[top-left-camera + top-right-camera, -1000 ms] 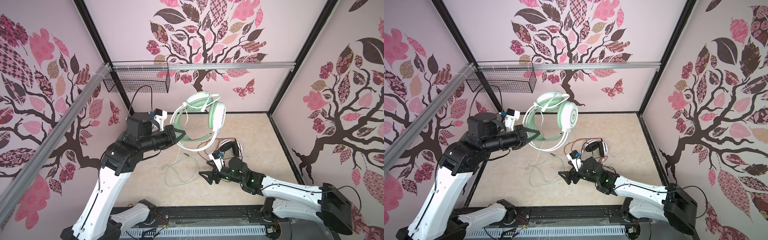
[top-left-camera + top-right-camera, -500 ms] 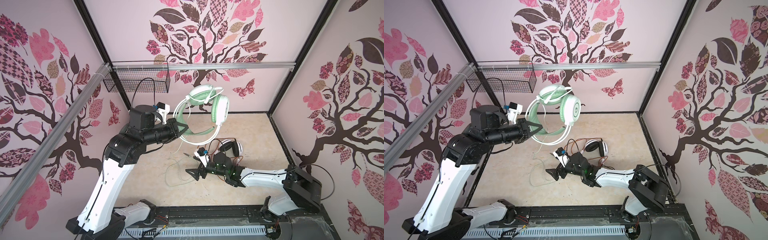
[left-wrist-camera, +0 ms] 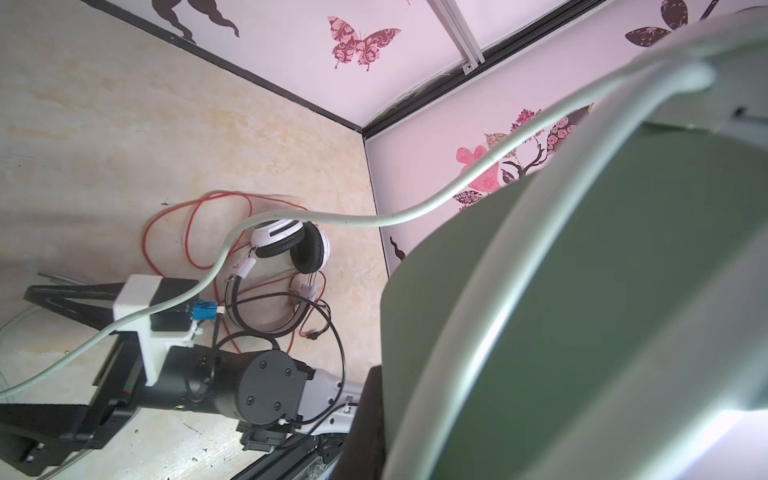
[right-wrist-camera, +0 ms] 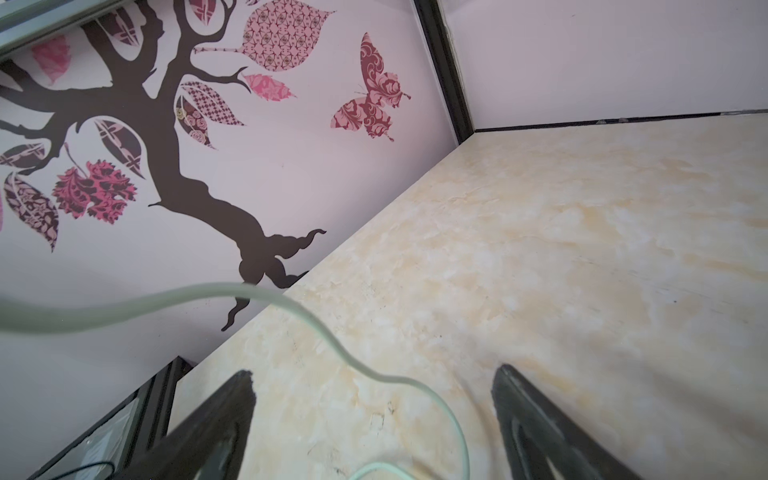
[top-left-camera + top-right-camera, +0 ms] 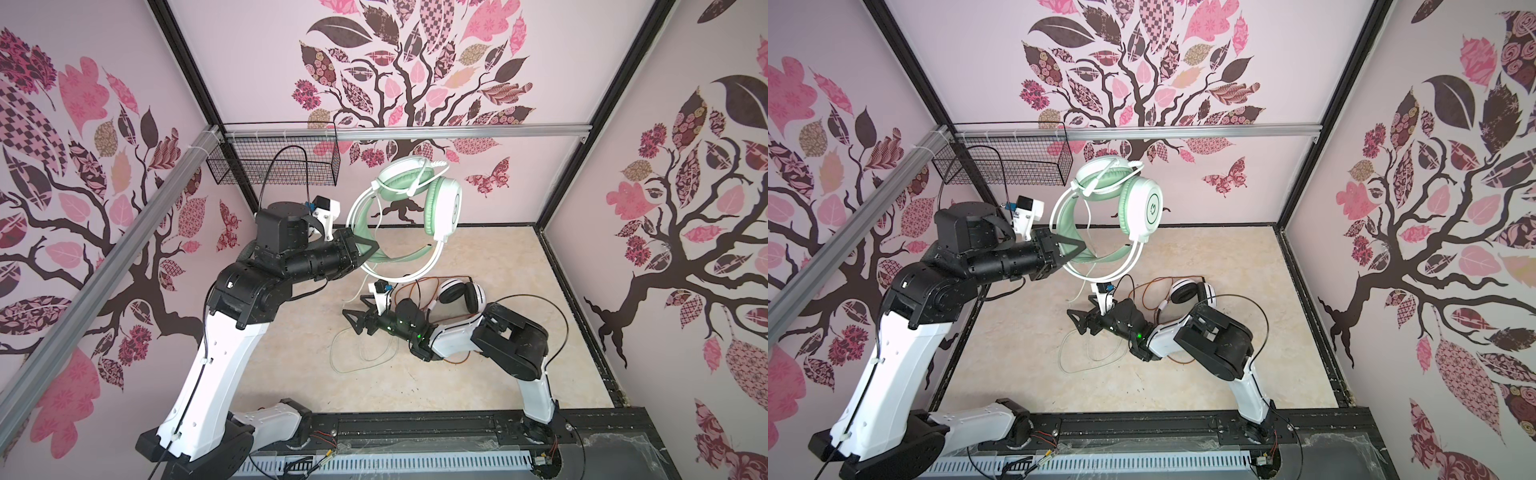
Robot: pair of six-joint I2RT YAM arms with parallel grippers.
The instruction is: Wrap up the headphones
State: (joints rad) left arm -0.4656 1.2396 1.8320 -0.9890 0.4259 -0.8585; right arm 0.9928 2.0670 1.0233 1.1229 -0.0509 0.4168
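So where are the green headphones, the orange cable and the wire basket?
mint-green headphones (image 5: 446,203), in a top view, white ear cup
orange-red cable (image 3: 220,193), left wrist view, floor loop
wire basket (image 5: 1017,172), in a top view, front mesh

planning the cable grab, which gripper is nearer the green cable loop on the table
Right. The right gripper sits open at the cable loop; the left gripper is raised, clamping the mint-green headphones.

Lab test booth, tree-decal walls (image 5: 257,50)

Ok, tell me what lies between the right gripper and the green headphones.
Their own pale cable, hanging from the green headphones down past the open right gripper; clearest in the left wrist view, otherwise just air.
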